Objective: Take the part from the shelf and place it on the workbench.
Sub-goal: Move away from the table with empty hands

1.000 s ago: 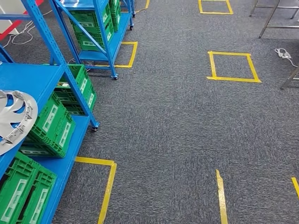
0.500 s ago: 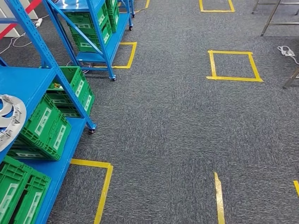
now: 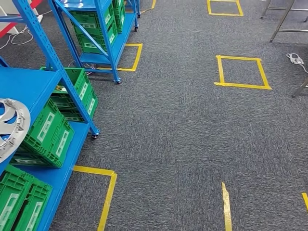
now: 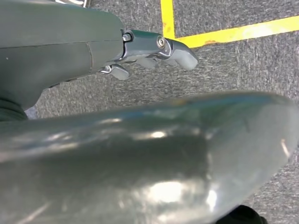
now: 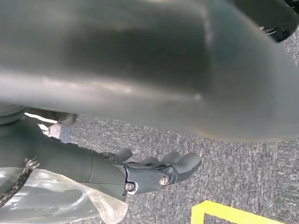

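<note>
Currently whole head view shifted slightly versus half second ago: camera moving, not things. Part rests at shelf front edge, untouched. Left hand and right hand hang empty, fingers extended, slightly apart. Approach unfinished; grasp pending.

Right hand empty, fingers extended over carpet

Silver round part, spoked with cutouts, is lying flat on the blue shelf top level, partly cropped at frame edge.
</note>
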`<control>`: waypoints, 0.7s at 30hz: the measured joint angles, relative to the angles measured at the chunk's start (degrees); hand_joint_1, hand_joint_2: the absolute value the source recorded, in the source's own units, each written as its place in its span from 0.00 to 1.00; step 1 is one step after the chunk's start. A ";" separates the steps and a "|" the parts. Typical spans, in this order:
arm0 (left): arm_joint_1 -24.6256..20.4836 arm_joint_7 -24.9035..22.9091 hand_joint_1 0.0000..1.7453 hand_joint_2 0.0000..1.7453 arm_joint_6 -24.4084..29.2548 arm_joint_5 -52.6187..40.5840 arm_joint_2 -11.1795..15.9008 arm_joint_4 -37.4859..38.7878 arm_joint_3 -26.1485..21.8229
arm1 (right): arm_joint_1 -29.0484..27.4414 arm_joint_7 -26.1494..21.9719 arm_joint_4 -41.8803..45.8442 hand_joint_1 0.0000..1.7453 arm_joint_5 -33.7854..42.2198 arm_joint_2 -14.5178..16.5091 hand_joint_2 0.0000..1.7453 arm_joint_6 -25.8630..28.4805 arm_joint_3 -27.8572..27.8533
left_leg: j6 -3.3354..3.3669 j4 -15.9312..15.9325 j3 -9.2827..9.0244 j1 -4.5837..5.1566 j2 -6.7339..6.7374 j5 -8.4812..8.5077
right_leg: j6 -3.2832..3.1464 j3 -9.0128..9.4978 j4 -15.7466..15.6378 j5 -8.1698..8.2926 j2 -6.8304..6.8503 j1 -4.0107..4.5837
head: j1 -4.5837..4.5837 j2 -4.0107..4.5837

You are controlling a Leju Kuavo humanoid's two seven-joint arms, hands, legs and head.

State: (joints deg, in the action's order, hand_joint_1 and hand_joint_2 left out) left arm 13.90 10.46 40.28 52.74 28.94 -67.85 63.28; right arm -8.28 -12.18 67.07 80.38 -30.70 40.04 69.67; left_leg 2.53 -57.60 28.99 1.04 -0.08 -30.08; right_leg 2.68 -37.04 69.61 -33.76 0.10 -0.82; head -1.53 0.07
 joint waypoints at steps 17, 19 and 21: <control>-0.16 -0.01 0.00 0.00 0.00 -0.46 -0.27 0.48 0.00 | 0.24 -0.49 -0.26 0.00 0.51 -0.07 0.00 0.00 0.70 | -2.14 -7.66 5.50 -0.62 -0.07 0.70 | -2.37 7.61 -10.71 1.85 -0.16 0.23 | 0.65 0.00; -0.20 -0.02 0.00 0.00 0.00 -0.57 -0.20 0.57 -0.03 | 0.34 -0.63 -0.26 0.00 0.80 -0.07 0.00 0.00 0.87 | -1.61 -3.14 3.69 -0.23 -0.04 1.68 | -1.85 7.57 -10.84 1.45 -0.16 0.22 | 0.60 0.00; -0.17 -0.03 0.00 0.00 0.00 -0.66 -0.10 0.63 -0.04 | 0.39 -0.76 -0.26 0.00 1.14 -0.07 0.00 -0.01 0.97 | -1.16 -1.93 3.17 0.04 -0.08 1.05 | -1.19 7.72 -11.20 1.40 -0.03 0.08 | 0.58 0.00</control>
State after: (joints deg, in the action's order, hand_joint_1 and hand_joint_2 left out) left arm 13.73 10.43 40.28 52.08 28.83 -67.22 63.23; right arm -7.89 -12.94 66.82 81.52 -30.77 40.03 70.65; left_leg 1.37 -59.54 32.16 1.08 -0.16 -29.02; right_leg 1.49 -29.31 58.41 -32.36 0.07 -0.73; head -0.95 0.07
